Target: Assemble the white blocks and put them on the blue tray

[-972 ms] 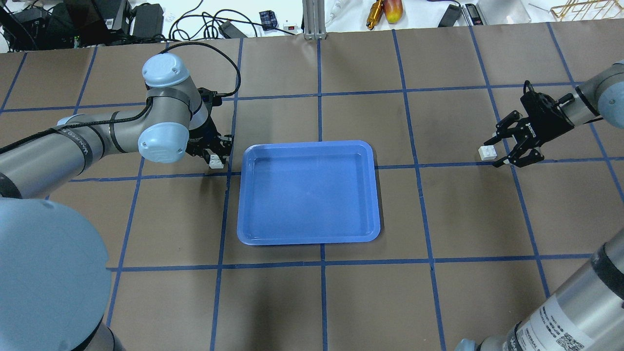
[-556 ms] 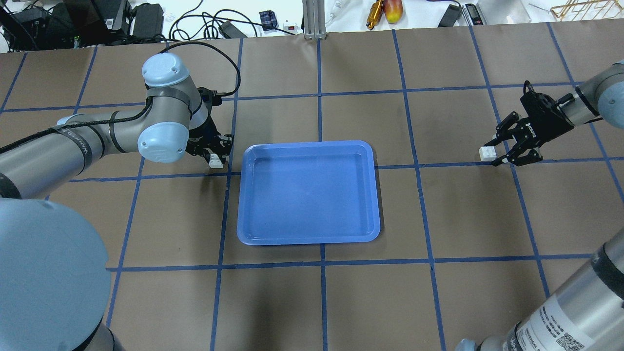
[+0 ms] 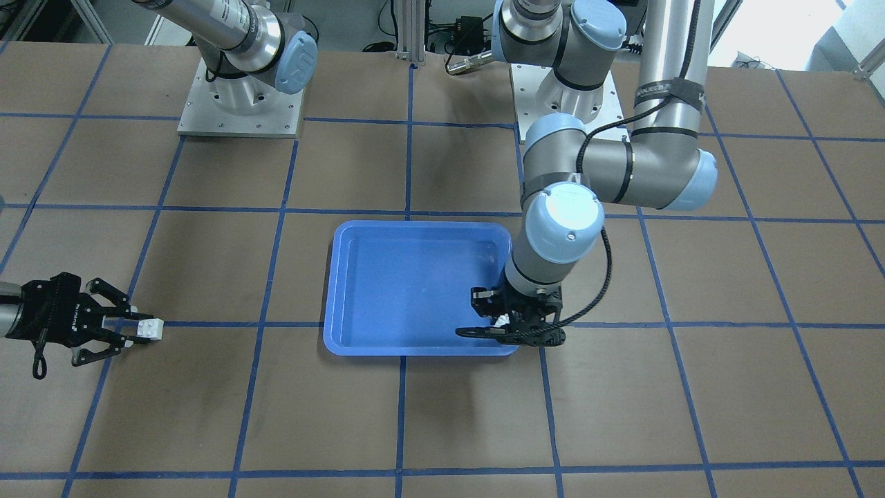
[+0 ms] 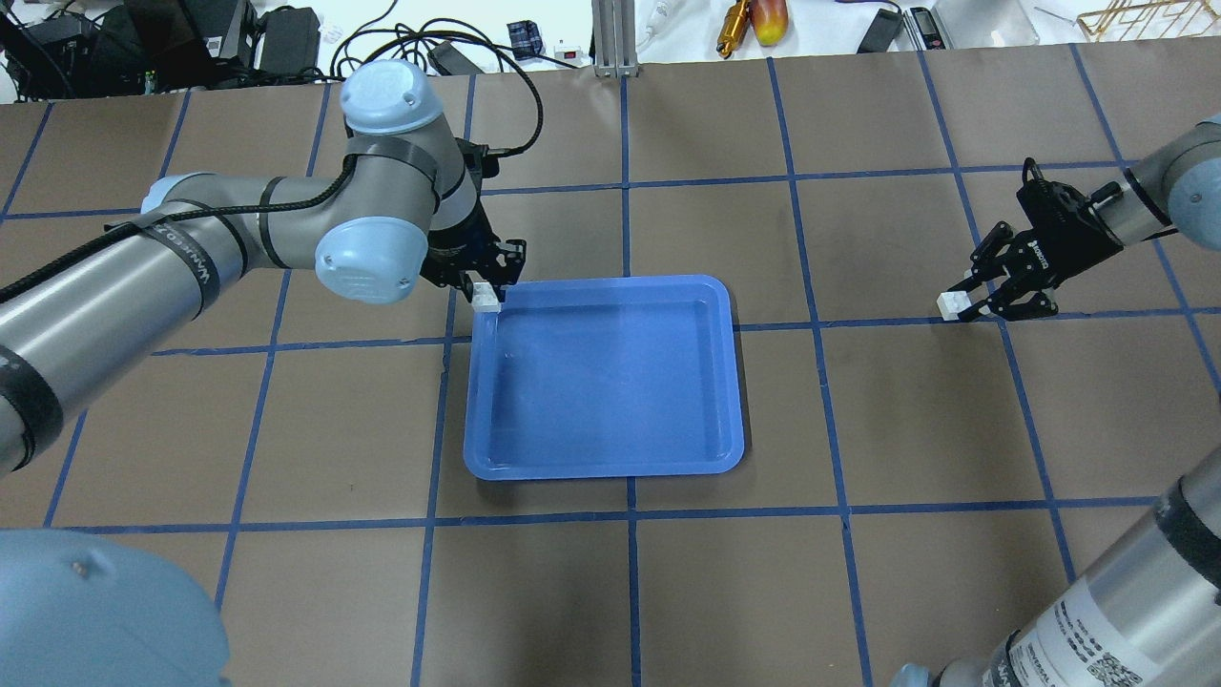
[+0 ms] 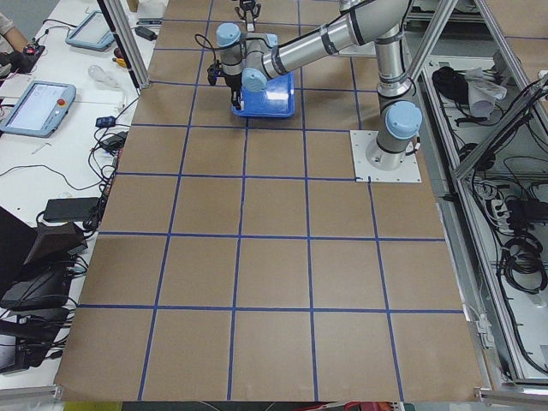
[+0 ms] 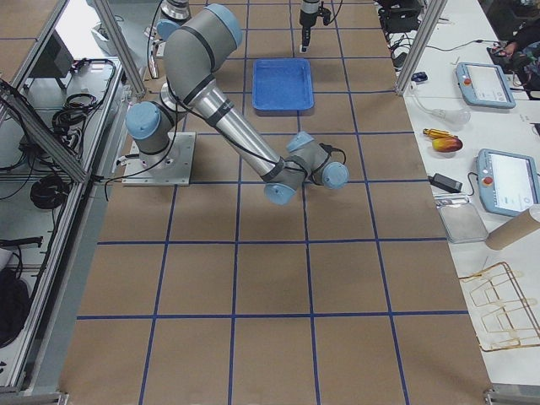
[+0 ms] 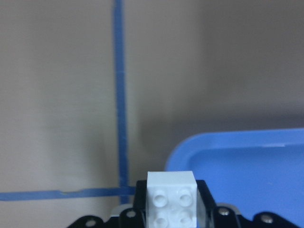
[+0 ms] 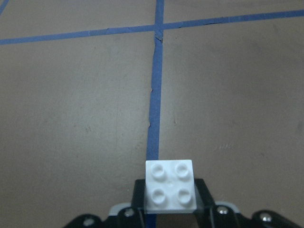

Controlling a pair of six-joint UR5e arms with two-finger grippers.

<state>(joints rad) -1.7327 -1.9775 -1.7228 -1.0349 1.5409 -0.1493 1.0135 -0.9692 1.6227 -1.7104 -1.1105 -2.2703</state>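
The blue tray [image 4: 604, 382] lies at the table's middle; it also shows in the front view [image 3: 408, 290]. My left gripper [image 4: 486, 289] is shut on a white block [image 4: 488, 300] and holds it over the tray's far left corner. The left wrist view shows this block [image 7: 171, 202] between the fingers, studs up, with the tray's corner [image 7: 247, 161] just ahead. My right gripper [image 4: 962, 303] is closing on a second white block [image 4: 951, 304] far to the tray's right, low over the table. The right wrist view shows that block [image 8: 170, 184] over a blue tape line.
Blue tape lines [image 4: 626, 191] mark a grid on the brown table. Cables, tools and boxes [image 4: 754, 19] lie beyond the far edge. The arms' base plates [image 3: 238, 104] stand at the robot's side of the table.
My left arm has carried its white block right and away, from beside the tray to over its far left corner. My right gripper is closing on the other white block.
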